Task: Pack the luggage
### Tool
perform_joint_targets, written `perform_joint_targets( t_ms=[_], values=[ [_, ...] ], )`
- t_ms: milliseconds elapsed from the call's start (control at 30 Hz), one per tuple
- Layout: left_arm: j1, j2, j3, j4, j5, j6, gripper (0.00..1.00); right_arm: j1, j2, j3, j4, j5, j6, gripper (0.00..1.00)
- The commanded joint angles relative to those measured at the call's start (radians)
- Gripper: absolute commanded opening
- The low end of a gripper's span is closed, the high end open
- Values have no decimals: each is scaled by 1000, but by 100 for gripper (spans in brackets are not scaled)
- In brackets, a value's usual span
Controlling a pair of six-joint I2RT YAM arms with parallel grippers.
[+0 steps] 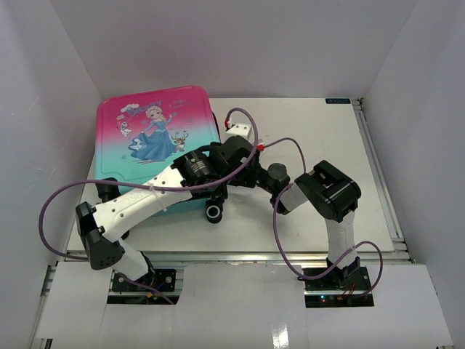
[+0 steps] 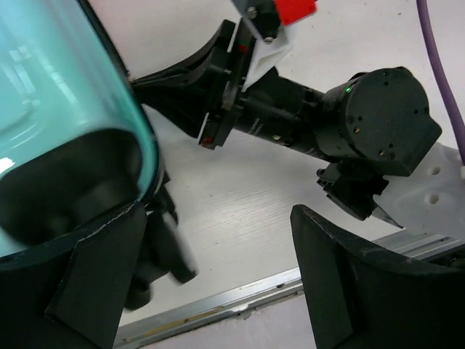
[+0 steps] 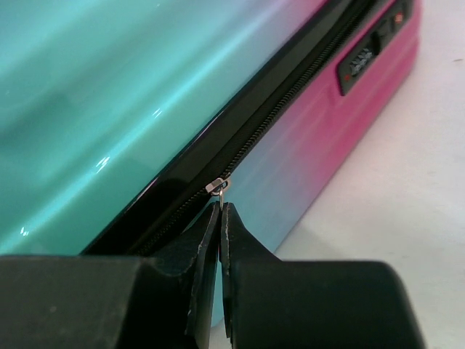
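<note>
Closed flat at ten o'clock on the tabletop (image 1: pixel 312 211), the luggage (image 1: pixel 152 138) looks stiff, glossy and likely to skid, so its zipper pull (image 3: pixel 220 187) is the hold: right tool (image 3: pixel 220 218) pinches it, left tool (image 2: pixel 218 273) spread wide at the teal corner.

Left arm (image 1: pixel 134 207) and right arm (image 1: pixel 336 236) — white shells between black joints — trail purple cables (image 2: pixel 437 69). Fingers (image 2: pixel 94 269) are black wedges; a white mount (image 2: pixel 265 51) bears a red tab (image 2: pixel 294 9).
</note>
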Motion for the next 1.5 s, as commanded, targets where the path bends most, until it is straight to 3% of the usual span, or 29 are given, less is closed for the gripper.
perform_joint_targets(
  t_ms=[0,200,400,867,1200,1367,1433,1467],
  values=[
    [-31,13,50,-90,-97,-158,88,82,15,-65,88,-160,23,8],
    [-91,15,57,-263,-267,-289,87,83,1,-91,95,-168,23,8],
    [-143,37,156,-468,-301,-313,86,86,3,-99,104,-184,33,8],
    [-143,-84,-75,-470,-298,-439,88,86,26,-78,98,-205,27,8],
    [-121,30,-108,-408,-345,-501,93,86,29,-89,107,-207,20,8],
    [-70,29,-208,-123,-297,-370,80,86,30,-89,92,-206,-1,8],
    [-57,28,-236,-82,-295,-359,62,86,29,-93,81,-207,-11,8],
    [-56,26,-241,-79,-307,-363,45,86,27,-98,80,-206,-18,8]
  ],
)
